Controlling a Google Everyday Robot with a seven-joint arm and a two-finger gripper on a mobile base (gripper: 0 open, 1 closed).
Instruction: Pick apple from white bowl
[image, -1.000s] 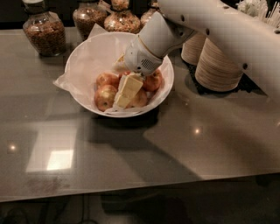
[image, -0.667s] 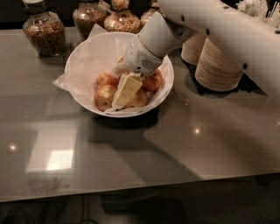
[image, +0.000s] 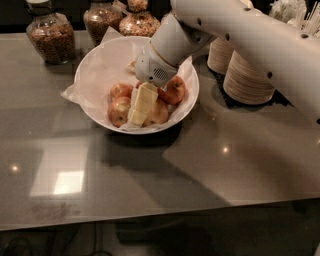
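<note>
At least four apples (image: 121, 91) show in the bowl (image: 186, 112), packed tight round the gripper (image: 139, 112). It sits low in the bowl's middle, down among the fruit. Two apples are just on its camera-left, one is behind on its camera-right, and one is tucked against its near-right side.

Spread or clamped: spread, and no apple is visibly off the pile. Step looks like the grasp itself, pre-lift. Next prob needs a firm hold on one apple, then a straight pull up, clear of the rim.

In the way: neighbour apples touching the gripper could roll or jam, and the crinkled paper (image: 70, 93) liner may snag.

Beyond the gripper are three jars (image: 50, 37). Stacked bowls (image: 247, 75) sit under the arm (image: 240, 35), well apart. All on a dark table (image: 200, 170).
</note>
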